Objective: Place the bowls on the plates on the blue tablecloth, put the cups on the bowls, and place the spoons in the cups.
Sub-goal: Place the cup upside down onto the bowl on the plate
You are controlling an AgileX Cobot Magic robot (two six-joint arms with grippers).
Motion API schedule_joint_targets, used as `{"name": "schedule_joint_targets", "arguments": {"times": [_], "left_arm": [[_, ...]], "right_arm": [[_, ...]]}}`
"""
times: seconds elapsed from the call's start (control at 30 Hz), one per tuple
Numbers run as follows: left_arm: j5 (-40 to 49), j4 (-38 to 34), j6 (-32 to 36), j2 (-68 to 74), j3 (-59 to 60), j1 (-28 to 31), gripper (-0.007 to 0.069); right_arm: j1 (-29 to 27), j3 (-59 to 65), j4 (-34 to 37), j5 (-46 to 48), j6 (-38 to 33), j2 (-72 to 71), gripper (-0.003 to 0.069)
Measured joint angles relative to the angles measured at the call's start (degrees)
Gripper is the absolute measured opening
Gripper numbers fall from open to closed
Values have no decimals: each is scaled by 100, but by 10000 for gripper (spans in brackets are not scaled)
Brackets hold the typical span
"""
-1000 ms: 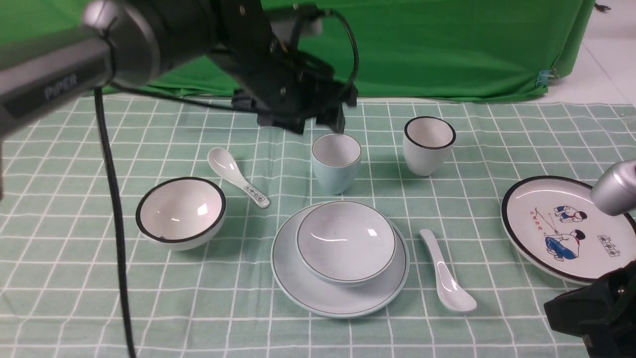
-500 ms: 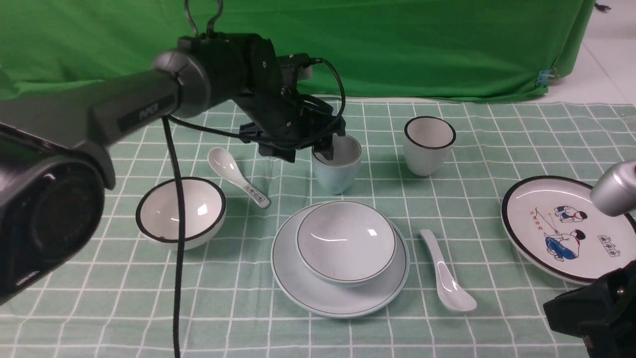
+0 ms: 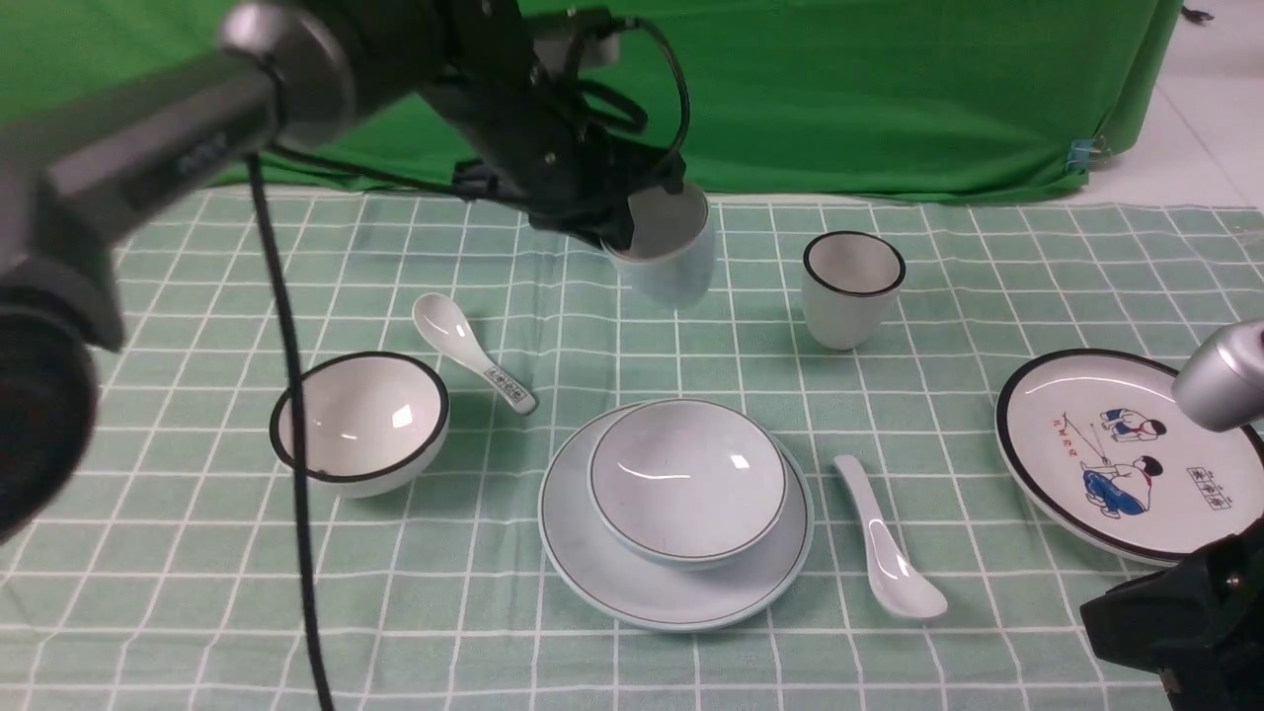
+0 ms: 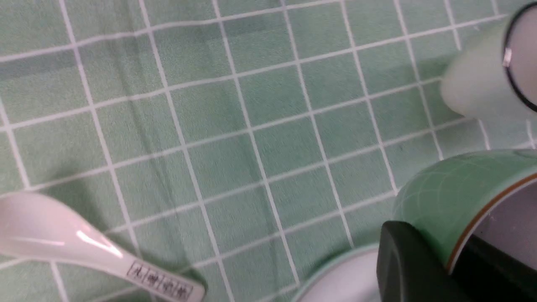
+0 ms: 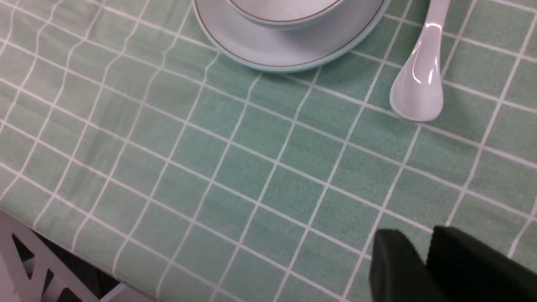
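Note:
My left gripper (image 3: 632,229) is shut on the rim of the pale blue cup (image 3: 667,252), which hangs tilted above the blue tablecloth (image 3: 197,553). In the left wrist view one finger (image 4: 409,264) is outside the cup (image 4: 453,195) and the other is inside. The pale blue bowl (image 3: 688,479) sits on the pale blue plate (image 3: 592,563). The white black-rimmed bowl (image 3: 360,420), white cup (image 3: 852,286), marked spoon (image 3: 472,363), plain spoon (image 3: 889,543) and figured plate (image 3: 1106,449) lie apart. My right gripper (image 5: 426,237) hovers well above the table with a narrow gap and holds nothing.
A plain green backdrop cloth (image 3: 889,89) hangs behind the table. The tablecloth's near edge and a white frame (image 5: 29,260) below it show in the right wrist view. The left arm's cable (image 3: 296,494) dangles over the left side of the table.
My left gripper came down over the pale blue cup's rim, shut on it and lifted it up and back off the cloth. The right arm has stayed where it was.

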Motion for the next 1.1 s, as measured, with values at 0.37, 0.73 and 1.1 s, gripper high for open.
{"name": "schedule_joint_targets", "arguments": {"times": [0.37,0.73,1.1], "left_arm": [[260,13,388,-347,1509,-597,31],[-375,-61,358,-173,1837,-618,31],[-189,-25,351,-140,1839,-618,117]], "right_arm": [[0,0,0,0,0,0,162],[0,0,-5,0,0,0,162],[-76,-70,-588,-134,367,211,169]]}}
